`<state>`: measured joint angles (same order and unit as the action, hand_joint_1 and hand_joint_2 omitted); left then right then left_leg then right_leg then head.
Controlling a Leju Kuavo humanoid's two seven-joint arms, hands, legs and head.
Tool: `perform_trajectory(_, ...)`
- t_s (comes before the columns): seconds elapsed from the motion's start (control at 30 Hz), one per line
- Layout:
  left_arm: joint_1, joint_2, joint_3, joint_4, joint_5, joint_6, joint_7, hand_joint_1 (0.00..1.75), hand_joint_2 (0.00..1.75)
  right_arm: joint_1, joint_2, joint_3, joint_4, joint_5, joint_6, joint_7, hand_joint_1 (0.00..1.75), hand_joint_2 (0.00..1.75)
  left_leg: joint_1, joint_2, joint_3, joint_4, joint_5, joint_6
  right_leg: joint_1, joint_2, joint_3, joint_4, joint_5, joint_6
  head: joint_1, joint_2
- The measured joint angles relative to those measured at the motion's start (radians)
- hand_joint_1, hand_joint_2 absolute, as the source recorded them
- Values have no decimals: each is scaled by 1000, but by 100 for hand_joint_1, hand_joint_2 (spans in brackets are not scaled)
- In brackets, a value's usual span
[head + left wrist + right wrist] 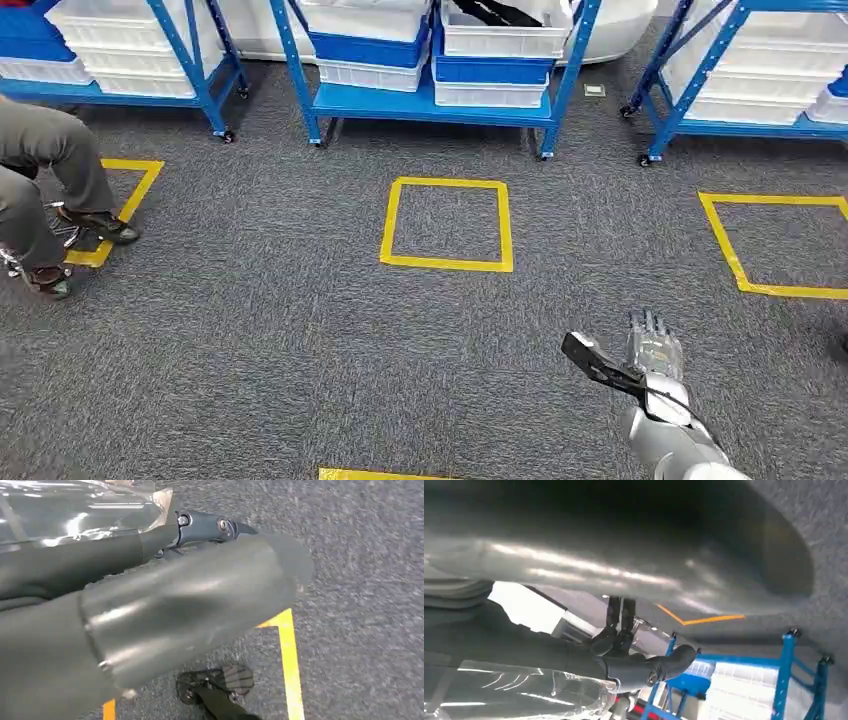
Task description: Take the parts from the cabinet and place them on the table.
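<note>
The blue cabinet rack [430, 100] stands straight ahead at the far side of the carpet, stacked with white and blue bins. A dark part [500, 12] lies in its upper right white bin [500, 40]. My right hand [650, 350] hangs low at the right, well short of the rack, fingers straight and thumb out to the side, holding nothing. In the right wrist view the right hand [634, 665] has dark fingers stretched toward a blue rack [786, 680]. In the left wrist view my left hand [190, 595] hangs above the carpet with its fingers straight and nothing in it.
A seated person's legs [50, 170] are at the far left, feet on a yellow tape square [125, 205]. More tape squares mark the carpet at centre [447, 263] and right [735, 255]. Similar wheeled racks [150, 85] [760, 110] flank the middle one.
</note>
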<state>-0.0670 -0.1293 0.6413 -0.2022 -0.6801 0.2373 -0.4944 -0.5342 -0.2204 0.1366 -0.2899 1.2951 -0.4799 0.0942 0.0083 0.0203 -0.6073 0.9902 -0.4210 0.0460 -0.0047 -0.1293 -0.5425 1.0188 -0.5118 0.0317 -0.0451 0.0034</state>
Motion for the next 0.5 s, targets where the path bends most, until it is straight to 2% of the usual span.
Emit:
perform_trajectory(0.03,-3,-2,0,0,-1,-1,-2,0,0,4,0,-6,2,0,1,0,0,0,-10,-9,9,-13,2,2,-7,49,-2,27,-13,-2,1,0)
perform_trajectory(0.07,-8,0,0,0,-2,-3,0,0,0,8,-6,-10,6,0,3,2,0,0,-7,-19,11,-12,6,9,-10,93,-33,96,-45,-9,2,0)
perform_trajectory(0.1,-14,0,0,0,-5,-4,0,0,0,19,-9,-15,9,-4,8,6,0,0,-7,-34,12,-13,5,12,-14,112,-69,169,-73,-14,5,0)
perform_trajectory(0.13,-18,0,0,0,-9,-5,1,0,0,36,-14,-24,11,-6,12,9,0,0,-7,-53,13,-12,4,13,-16,120,-108,237,-98,-14,8,0)
perform_trajectory(0.17,-19,0,-1,0,-11,-7,1,0,0,53,-15,-32,13,-8,19,10,0,0,-6,-73,13,-11,3,13,-16,125,-137,283,-107,-8,10,0)
perform_trajectory(0.2,-19,-1,-1,0,-13,-8,1,0,0,66,-15,-35,13,-8,21,12,0,0,-6,-89,14,-10,2,11,-19,126,-144,279,-97,1,11,0)
perform_trajectory(0.23,-19,-1,-1,0,-13,-12,3,0,0,74,-14,-40,13,0,21,11,0,0,-5,-104,15,-9,0,8,-25,126,-129,230,-66,15,10,0)
perform_trajectory(0.27,-19,-1,-1,0,-19,-14,4,0,0,79,-13,-50,14,2,23,9,0,0,-1,-120,16,-3,-4,3,-32,129,-93,141,-19,33,10,0)
perform_trajectory(0.3,-21,-2,-1,0,-25,-15,4,0,0,83,-13,-54,15,0,30,9,0,0,1,-133,15,7,-10,-7,-41,149,-55,52,21,48,10,0)
perform_trajectory(0.33,-23,0,1,0,-31,-15,4,0,0,90,-9,-55,18,-7,42,11,0,0,2,-145,9,19,-18,-17,-49,193,-41,19,27,52,13,0)
perform_trajectory(0.37,-26,1,2,0,-31,-16,3,0,0,91,-5,-56,22,-9,48,13,0,0,-4,-154,4,28,-24,-25,-37,192,-39,10,28,40,18,0)
perform_trajectory(0.4,-28,1,2,-1,-31,-16,3,0,0,101,-4,-58,23,-11,50,15,0,0,-5,-161,-2,27,-23,-28,-37,179,-35,16,28,21,15,0)
perform_trajectory(0.47,-25,1,3,0,-31,-16,3,0,0,106,6,-58,23,-11,50,17,0,0,-1,-173,-6,24,-19,-31,-35,166,-36,20,28,13,15,0)
perform_trajectory(0.5,-24,1,3,-1,-32,-16,2,0,0,106,14,-60,23,-11,50,21,0,0,4,-179,-6,27,-23,-36,-42,158,-32,15,30,1,13,0)
